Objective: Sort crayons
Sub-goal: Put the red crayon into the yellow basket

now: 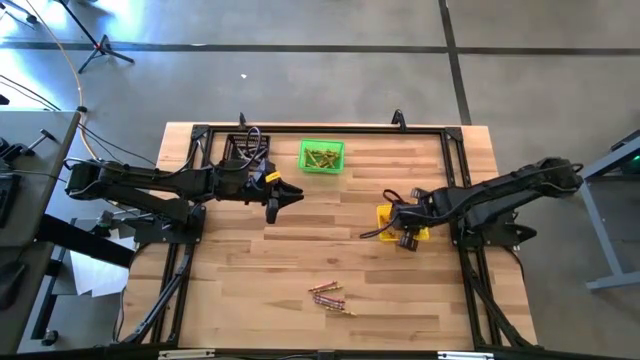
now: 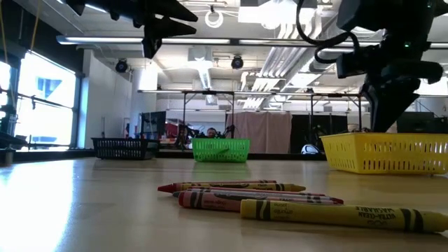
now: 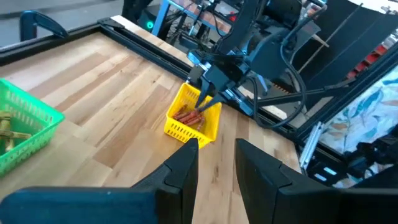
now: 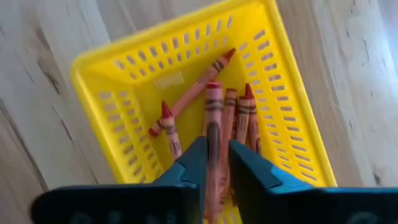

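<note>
Directly above the yellow bin (image 4: 112, 74), the right gripper (image 4: 216, 163) pinches a red crayon (image 4: 212, 118) for dropping among its likes; left gripper (image 3: 216, 155) waits mid-counter, jaws parted, empty.

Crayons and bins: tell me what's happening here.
The right tool is over the yellow bin, holding a red crayon above the red ones already inside. The left tool waits open above the table near the green bin, which holds yellowish crayons. A few unsorted crayons lie on the table.
</note>
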`<state>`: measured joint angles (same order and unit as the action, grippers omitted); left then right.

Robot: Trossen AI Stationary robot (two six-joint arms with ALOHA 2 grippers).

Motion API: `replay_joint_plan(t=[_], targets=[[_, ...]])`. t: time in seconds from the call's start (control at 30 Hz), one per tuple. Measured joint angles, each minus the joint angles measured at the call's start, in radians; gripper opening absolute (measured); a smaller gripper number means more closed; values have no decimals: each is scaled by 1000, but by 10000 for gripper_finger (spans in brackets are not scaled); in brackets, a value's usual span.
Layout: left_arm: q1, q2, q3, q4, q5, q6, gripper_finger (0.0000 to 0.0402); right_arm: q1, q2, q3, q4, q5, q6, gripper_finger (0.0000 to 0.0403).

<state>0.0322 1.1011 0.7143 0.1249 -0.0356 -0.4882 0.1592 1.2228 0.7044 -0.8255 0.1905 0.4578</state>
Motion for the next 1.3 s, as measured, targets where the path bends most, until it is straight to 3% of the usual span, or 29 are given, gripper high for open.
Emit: replay_joint_plan(t=[0.13, 0.23, 0.33, 0.57, 0.9, 1.07, 1.3], targets=[[0, 0, 0, 0, -44, 2, 92, -3, 0, 0, 47, 1, 64, 89], [0, 0, 0, 0, -65, 2, 92, -3, 0, 0, 86, -22, 233, 109], [0, 0, 0, 0, -66, 2, 92, -3, 0, 0, 143, -68, 409, 112], [0, 0, 0, 0, -77, 19, 92, 8, 0, 0, 409, -56, 621, 96], [-71, 47, 1, -3, 76, 3, 92, 151, 0, 1, 882, 67, 645, 63], [-150, 120, -1, -10, 77, -9, 92, 233, 1, 1, 904, 94, 692, 44], [-276, 233, 19, 62, 78, -153, 92, 349, 9, 1, 905, 78, 691, 34]])
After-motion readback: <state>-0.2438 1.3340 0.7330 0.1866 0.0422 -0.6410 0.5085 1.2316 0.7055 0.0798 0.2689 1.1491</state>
